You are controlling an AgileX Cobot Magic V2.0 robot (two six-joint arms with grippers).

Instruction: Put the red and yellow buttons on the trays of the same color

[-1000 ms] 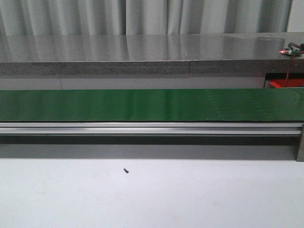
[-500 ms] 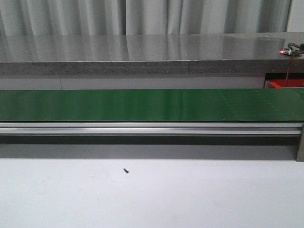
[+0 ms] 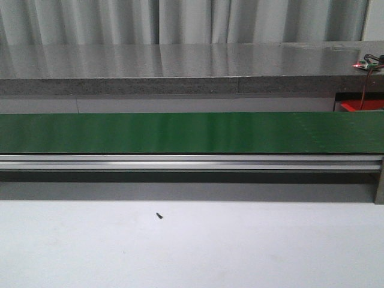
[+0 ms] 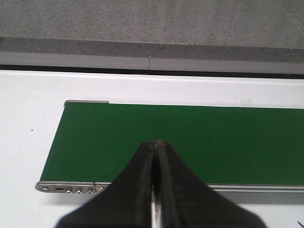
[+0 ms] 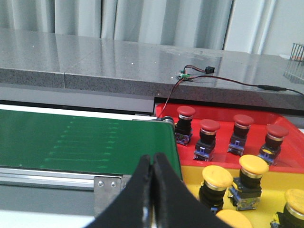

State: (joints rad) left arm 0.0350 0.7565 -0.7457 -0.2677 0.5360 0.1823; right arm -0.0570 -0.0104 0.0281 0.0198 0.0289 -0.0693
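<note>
Across the front view nothing has shifted since a second ago: the green belt [image 3: 192,132] runs bare edge to edge, a small screw [image 3: 159,215] lying on the white worktop [image 3: 240,252]. Both the left end effector [image 4: 156,142] and right end effector [image 5: 152,156] are clenched, empty. Red buttons [image 5: 209,126] stand in the red tray [image 5: 285,152], yellow buttons [image 5: 253,164] in the yellow tray [image 5: 275,183], just beyond the belt's end. No writing is legible.

bare green belt [image 3: 180,132], buttons [image 5: 209,133] crowding trays [image 5: 285,156]

left tool [image 4: 156,145]: fingers pressed together, empty | right tool [image 5: 152,159]: fingers pressed together, empty
</note>
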